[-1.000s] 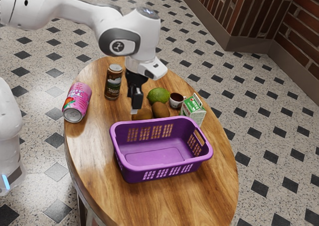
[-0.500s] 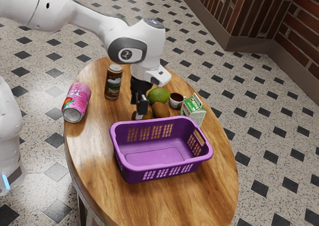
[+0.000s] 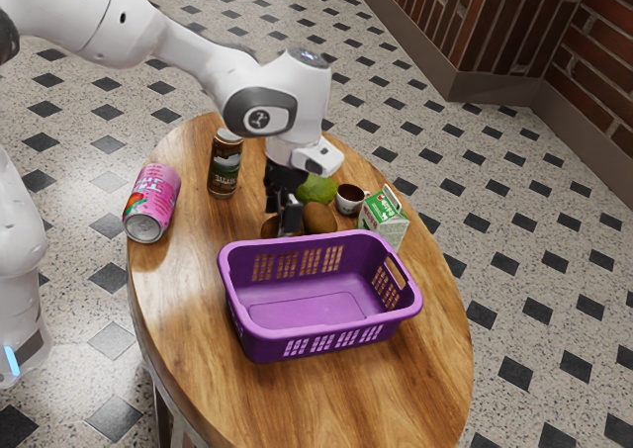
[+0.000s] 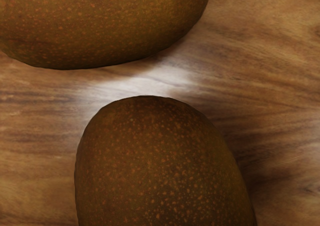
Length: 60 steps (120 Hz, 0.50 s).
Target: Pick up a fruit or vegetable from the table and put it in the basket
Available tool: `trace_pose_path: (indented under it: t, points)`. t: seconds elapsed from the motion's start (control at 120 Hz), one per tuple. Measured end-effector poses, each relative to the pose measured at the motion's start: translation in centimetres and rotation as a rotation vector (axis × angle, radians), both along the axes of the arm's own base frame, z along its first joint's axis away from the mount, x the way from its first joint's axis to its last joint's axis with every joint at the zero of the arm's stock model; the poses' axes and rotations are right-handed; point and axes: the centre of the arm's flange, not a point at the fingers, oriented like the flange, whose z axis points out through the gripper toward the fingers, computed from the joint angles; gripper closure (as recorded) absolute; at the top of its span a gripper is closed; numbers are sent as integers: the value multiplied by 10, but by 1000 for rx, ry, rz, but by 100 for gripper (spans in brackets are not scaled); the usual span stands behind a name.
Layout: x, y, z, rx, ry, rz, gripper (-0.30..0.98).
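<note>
The gripper (image 3: 282,221) was down at one brown kiwi (image 4: 160,171); whether it stood wide, narrow or closed on the fruit, I could not tell. That kiwi lay outside the purple basket (image 3: 253,337), near a second kiwi (image 3: 319,219).

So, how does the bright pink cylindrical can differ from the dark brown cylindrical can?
The bright pink cylindrical can lies on its side, while the dark brown cylindrical can stands upright. The pink can has pale lettering and a fruit picture; the brown can has a whitish patch. Both are on the wooden table, outside the purple plastic basket.
</note>
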Motion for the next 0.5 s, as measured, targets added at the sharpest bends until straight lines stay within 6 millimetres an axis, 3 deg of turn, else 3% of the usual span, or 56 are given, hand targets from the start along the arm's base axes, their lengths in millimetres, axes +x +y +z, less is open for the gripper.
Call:
trace_pose_path:
  t: [0.5]
  points:
    - [7, -1, -13, -6, -9, 3, 8]
